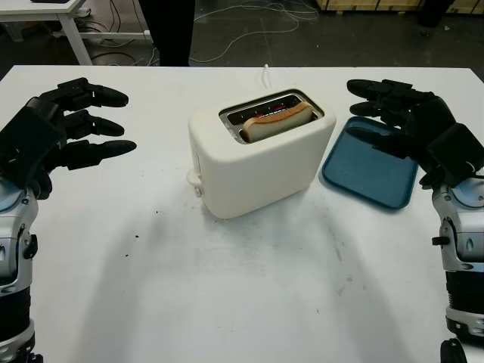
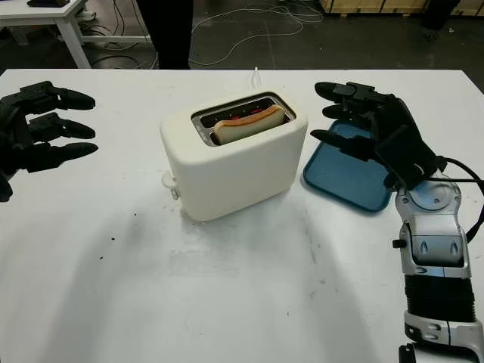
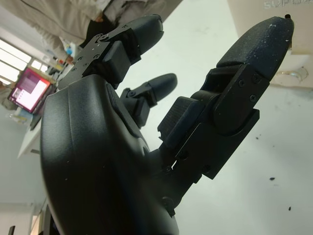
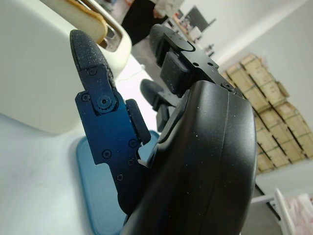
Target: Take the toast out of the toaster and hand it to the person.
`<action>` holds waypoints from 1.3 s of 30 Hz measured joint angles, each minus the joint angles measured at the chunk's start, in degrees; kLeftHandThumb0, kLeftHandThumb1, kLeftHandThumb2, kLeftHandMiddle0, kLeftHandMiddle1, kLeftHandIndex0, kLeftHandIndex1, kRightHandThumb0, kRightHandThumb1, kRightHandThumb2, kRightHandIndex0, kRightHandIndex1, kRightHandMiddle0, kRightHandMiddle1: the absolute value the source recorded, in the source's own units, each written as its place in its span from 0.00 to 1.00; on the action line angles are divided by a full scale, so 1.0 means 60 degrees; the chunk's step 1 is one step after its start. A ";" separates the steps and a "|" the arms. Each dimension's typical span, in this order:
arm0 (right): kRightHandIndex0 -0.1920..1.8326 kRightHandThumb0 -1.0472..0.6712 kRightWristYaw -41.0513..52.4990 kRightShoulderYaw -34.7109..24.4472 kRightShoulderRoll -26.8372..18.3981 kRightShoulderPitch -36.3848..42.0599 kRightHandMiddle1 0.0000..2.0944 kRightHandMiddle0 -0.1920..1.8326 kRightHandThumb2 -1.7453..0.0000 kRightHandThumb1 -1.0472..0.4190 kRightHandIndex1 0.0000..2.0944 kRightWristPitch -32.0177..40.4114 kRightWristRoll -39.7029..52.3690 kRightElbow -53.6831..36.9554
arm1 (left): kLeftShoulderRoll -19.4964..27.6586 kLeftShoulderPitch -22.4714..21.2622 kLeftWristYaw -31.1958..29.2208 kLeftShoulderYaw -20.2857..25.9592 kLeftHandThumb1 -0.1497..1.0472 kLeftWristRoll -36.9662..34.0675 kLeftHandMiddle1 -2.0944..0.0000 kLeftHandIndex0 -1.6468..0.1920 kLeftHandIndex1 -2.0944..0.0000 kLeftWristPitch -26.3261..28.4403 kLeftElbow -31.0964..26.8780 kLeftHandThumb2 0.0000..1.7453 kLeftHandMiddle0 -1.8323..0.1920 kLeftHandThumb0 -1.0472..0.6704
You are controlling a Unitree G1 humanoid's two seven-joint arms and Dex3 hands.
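A cream toaster stands in the middle of the white table. One slice of toast pokes up from its near slot, brown crust showing. My left hand hovers open at the table's left side, well away from the toaster. My right hand hangs open above the blue tray, just right of the toaster, holding nothing. In the right wrist view the toast sits beyond a fingertip.
A blue tray lies flat on the table to the right of the toaster. A white cord runs from the toaster to the far edge. A person's dark legs stand beyond the far edge. Cables lie on the floor behind.
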 measured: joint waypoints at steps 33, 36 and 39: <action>0.22 0.29 0.0001 -0.0002 0.0001 0.0000 0.00 0.42 1.00 0.18 0.40 0.0022 0.0002 -0.0013 | -0.0001 0.0030 0.0001 0.0000 0.63 0.0002 0.51 0.63 0.59 -0.0061 -0.0013 0.00 0.66 0.04; 0.22 0.29 0.0001 -0.0002 0.0000 0.0000 0.00 0.42 1.00 0.18 0.40 0.0028 0.0001 -0.0013 | -0.0001 0.0030 0.0001 0.0000 0.62 0.0002 0.51 0.63 0.59 -0.0061 -0.0014 0.00 0.66 0.04; 0.22 0.28 0.0010 -0.0002 0.0000 0.0000 0.00 0.42 1.00 0.18 0.40 0.0027 0.0001 -0.0012 | -0.0001 0.0030 0.0001 0.0000 0.62 0.0001 0.51 0.64 0.59 -0.0060 -0.0013 0.00 0.66 0.04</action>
